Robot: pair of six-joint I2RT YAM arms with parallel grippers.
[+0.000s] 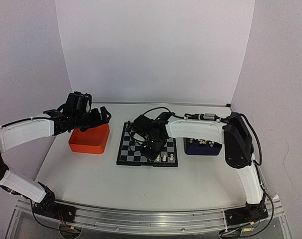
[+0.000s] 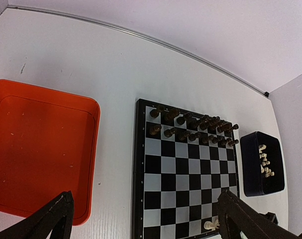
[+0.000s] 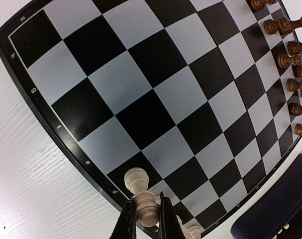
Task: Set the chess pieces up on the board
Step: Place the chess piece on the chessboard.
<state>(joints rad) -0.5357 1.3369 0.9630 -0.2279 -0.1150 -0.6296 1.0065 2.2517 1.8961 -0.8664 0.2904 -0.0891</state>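
The board (image 1: 127, 149) lies mid-table, with black figures (image 2: 195, 127) filling its two far rows. My right gripper (image 3: 146, 219) is shut on a cream-white chess piece (image 3: 141, 191), holding it upright just above the board's (image 3: 155, 89) near edge row. Another white piece (image 3: 193, 231) stands beside it on that row, and white chess pieces (image 1: 166, 158) show at the board's near right corner. More white pieces (image 2: 265, 162) lie in the dark blue tray (image 2: 261, 186). My left gripper (image 2: 143, 224) hangs open and empty, high over the orange tray (image 2: 36, 149) and the board's left side.
The orange tray (image 1: 89, 139) sits left of the board and holds nothing. The dark blue tray (image 1: 203, 148) sits right of the board, under my right arm. White walls close the table at the back and on both sides.
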